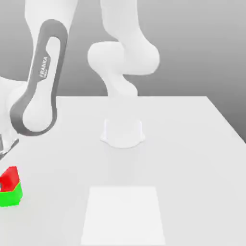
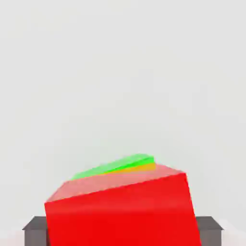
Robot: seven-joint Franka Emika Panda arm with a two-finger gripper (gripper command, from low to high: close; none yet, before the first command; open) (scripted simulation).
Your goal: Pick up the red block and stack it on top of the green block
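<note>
We see the matte red block (image 1: 8, 178) tilted atop the green block (image 1: 11, 196) at the table's (image 1: 192, 158) exterior-view left edge, our gripper's grip indiscernible.

Exterior view looks across the table (image 1: 192, 158) toward the arm's base. Hand view sits right up close on the red block (image 2: 122, 211) and green block (image 2: 120, 165), which both views share.

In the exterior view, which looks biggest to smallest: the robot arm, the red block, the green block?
1. Robot arm, by far.
2. and 3. Green block and red block look alike; both are cut by the picture's edge, so no ranking.
</note>
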